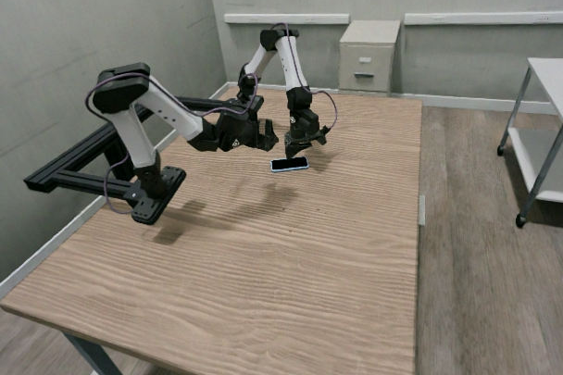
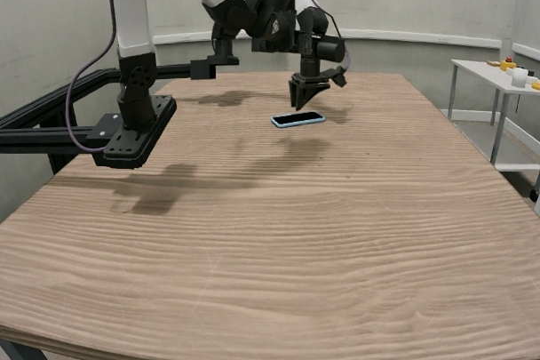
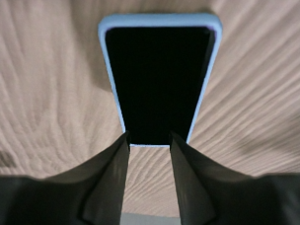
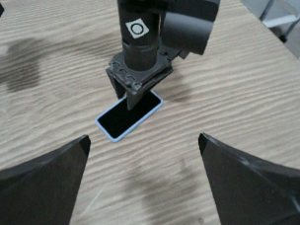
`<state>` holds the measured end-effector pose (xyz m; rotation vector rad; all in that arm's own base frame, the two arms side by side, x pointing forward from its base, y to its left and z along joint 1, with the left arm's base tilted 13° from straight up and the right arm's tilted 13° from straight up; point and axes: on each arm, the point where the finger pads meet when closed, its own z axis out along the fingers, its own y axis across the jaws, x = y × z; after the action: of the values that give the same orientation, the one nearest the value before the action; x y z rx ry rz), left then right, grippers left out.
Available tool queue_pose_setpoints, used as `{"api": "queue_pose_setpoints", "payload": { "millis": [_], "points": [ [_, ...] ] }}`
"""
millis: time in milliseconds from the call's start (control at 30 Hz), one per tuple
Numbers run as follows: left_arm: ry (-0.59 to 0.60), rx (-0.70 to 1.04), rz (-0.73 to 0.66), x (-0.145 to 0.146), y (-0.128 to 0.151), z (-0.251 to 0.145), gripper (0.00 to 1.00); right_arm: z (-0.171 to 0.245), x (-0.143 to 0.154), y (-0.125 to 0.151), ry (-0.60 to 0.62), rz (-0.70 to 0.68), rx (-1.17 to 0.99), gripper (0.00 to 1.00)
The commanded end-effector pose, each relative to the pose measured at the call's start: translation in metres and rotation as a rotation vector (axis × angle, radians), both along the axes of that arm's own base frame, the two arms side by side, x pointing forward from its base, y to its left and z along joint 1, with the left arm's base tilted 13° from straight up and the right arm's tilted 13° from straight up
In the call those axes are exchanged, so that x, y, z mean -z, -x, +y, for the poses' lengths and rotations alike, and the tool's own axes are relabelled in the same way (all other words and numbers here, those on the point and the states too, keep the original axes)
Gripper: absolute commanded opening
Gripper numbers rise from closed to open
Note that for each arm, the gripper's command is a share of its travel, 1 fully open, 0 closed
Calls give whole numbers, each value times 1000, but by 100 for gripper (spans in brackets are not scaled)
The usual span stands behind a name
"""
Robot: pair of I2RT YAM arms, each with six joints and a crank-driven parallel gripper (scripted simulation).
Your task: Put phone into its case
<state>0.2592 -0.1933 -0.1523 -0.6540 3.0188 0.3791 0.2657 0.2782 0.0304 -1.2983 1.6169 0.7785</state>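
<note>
The black phone point(image 1: 289, 164) point(image 2: 298, 117) point(image 3: 155, 81) point(image 4: 119, 118) lies face up inside its light blue case point(image 1: 291, 170) point(image 2: 303, 123) point(image 3: 158, 20) point(image 4: 139, 121), which is flat on the table. The blue rim shows around the dark face; whether every edge is fully seated is too small to tell. My left gripper point(image 1: 291, 156) point(image 2: 296, 108) point(image 3: 149, 133) point(image 4: 124, 104) is partly open and empty, pointing down above the phone, with a gap below its tips in the exterior view. My right gripper point(image 4: 144, 136) is wide open and empty, raised to one side of the phone.
The wooden table point(image 1: 296, 277) point(image 2: 289, 244) carries both arm bases and a black rail frame point(image 1: 83, 156) point(image 2: 27, 141) along one side. The two arms' grippers are close to each other above the table. A white cart point(image 1: 532, 161) point(image 2: 488, 76) stands beyond the table edge.
</note>
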Motion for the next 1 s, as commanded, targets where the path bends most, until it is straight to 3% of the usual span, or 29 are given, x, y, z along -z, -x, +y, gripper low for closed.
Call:
{"api": "queue_pose_setpoints", "payload": {
  "millis": [0, 400, 600, 733, 967],
  "points": [
    [43, -5, -65, -20, -13, -16, 37, 1, -13, -4, -25, -39, 5, 100],
    [35, -9, -60, -10, -22, -14, 37, 1, -13, -4, -25, -39, 5, 100],
    [20, -2, -39, 2, -15, -11, 37, 1, -13, -4, -25, -40, 5, 100],
    [36, -2, -62, -6, -17, -15, 37, 1, -13, -4, -25, -40, 5, 100],
    [16, -3, -35, 13, -11, -4, 37, 1, -13, -4, -25, -40, 5, 100]
  ]
}}
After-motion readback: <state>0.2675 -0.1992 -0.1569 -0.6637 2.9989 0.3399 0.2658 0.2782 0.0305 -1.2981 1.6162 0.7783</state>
